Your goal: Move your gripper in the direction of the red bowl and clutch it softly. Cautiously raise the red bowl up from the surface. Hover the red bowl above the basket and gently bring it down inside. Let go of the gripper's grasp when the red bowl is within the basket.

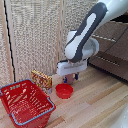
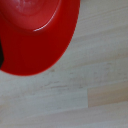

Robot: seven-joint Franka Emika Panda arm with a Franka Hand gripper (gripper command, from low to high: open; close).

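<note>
The red bowl (image 1: 64, 91) rests on the wooden floor, to the exterior view's right of the basket (image 1: 33, 116) and apart from it. My gripper (image 1: 71, 78) hangs just above the bowl's far rim, its two blue-tipped fingers spread and holding nothing. In the wrist view the red bowl (image 2: 35, 35) fills one corner, glossy and close, and a dark finger (image 2: 1, 54) shows only as a sliver at the frame's edge. The basket is a large red lattice one with a grey-blue rim, and it looks empty.
A small orange patterned box (image 1: 42, 80) stands behind the bowl and basket, near the slatted wall (image 1: 35, 35). A dark sofa or bench (image 1: 112, 52) fills the exterior view's right. Pale wood floor (image 2: 75, 95) lies all around.
</note>
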